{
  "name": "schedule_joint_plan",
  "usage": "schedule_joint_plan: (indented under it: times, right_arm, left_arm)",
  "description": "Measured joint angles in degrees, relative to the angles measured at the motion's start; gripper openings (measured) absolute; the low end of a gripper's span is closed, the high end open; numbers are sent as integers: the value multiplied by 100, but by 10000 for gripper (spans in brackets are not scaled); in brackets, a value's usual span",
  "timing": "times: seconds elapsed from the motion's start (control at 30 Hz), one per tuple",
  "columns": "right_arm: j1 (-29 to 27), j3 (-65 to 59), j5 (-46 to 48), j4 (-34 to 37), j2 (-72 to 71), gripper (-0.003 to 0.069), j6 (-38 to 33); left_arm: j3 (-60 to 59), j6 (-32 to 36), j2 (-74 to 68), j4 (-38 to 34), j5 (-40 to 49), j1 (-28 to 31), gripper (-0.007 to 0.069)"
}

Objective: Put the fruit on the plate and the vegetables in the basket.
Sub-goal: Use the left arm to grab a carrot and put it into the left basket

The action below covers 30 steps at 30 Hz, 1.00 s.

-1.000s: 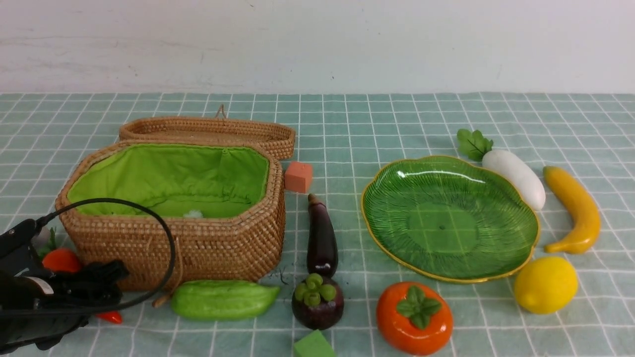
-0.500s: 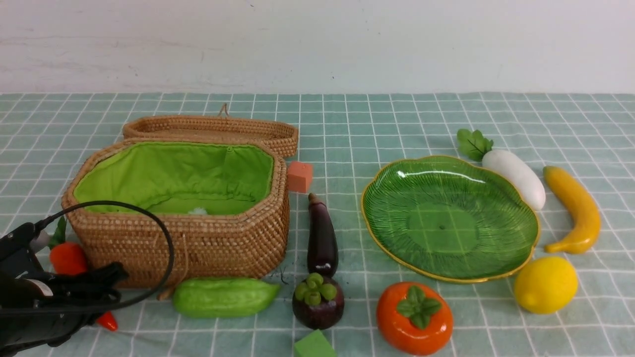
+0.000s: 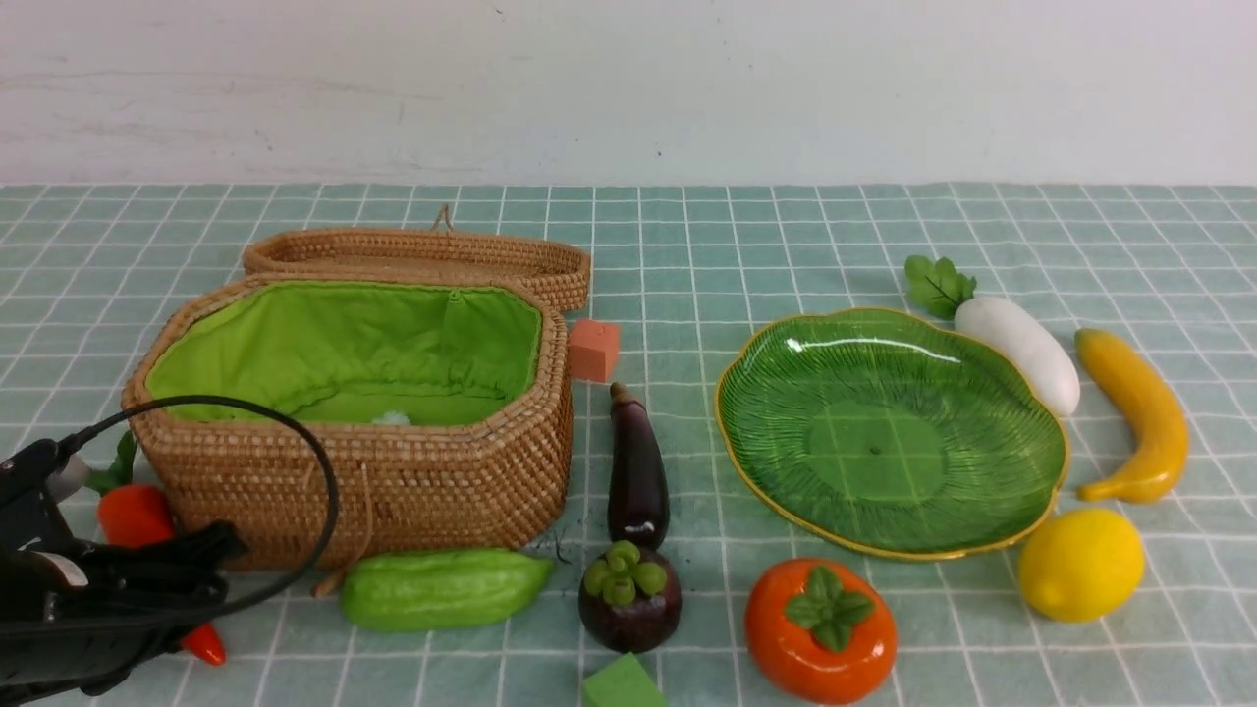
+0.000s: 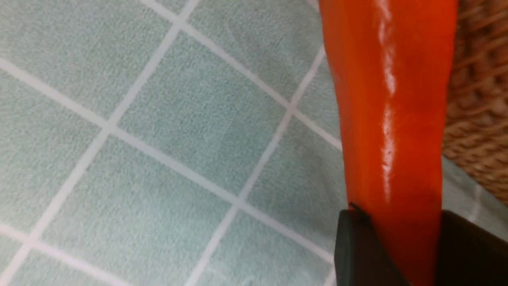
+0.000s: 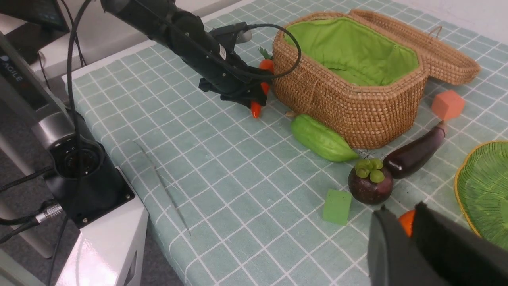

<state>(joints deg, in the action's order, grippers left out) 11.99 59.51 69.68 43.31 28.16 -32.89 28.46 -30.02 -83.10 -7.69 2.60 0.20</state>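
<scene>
At the near edge of the checked cloth (image 3: 687,245), a green cube (image 3: 621,684) and the persimmon (image 3: 820,628) are seen, with the mangosteen (image 3: 628,597) and the gourd (image 3: 442,589) just behind. On the robot's left, the carrot (image 3: 133,513) is clamped between the dark fingers (image 4: 357,246) of the left gripper (image 4: 397,246), just beside the basket (image 3: 393,491) and outside it; whether it is clear of the cloth cannot be told. The right gripper (image 5: 403,214) is shown only by its own wrist camera, its jaws drawn close together with nothing between them. The lemon (image 3: 1080,563) is set by the near right rim of the plate (image 3: 884,432), which holds no fruit. The eggplant (image 3: 637,476) is laid between basket and plate. Farther back, the banana (image 3: 1139,412) and the radish (image 3: 1016,349) are found to the plate's right, an orange cube (image 3: 591,350) at the basket's far corner, and the lid (image 3: 422,257) behind the open basket.
</scene>
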Motion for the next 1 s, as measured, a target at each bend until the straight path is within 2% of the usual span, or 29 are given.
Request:
schedule_joint_plan:
  times: [0.13, 0.37, 0.57, 0.63, 0.83, 0.9, 1.0]
  right_arm:
    - [0, 0, 0, 0, 0, 103, 0]
    - [0, 0, -26, 42, 0, 104, 0]
    - [0, 0, -96, 140, 0, 104, 0]
    - [0, 0, -349, 152, 0, 104, 24]
    - [0, 0, -935, 70, 0, 105, 201]
    - [0, 0, -1202, -99, 0, 105, 331]
    - [0, 0, -1450, -348, 0, 105, 599]
  left_arm:
    - [-5, 0, 242, 55, 379, 0, 218]
    - [-11, -72, 1012, 577, 1201, 0, 219]
    - [-33, -235, 2269, 1199, 1933, 0, 219]
    - [-41, -157, 3082, 1437, 2303, 0, 218]
    - [-22, 998, 4224, 1350, 2838, 0, 218]
    - [146, 1875, 4416, 981, 3093, -88, 218]
    - [428, 2839, 4385, 640, 3407, -343, 218]
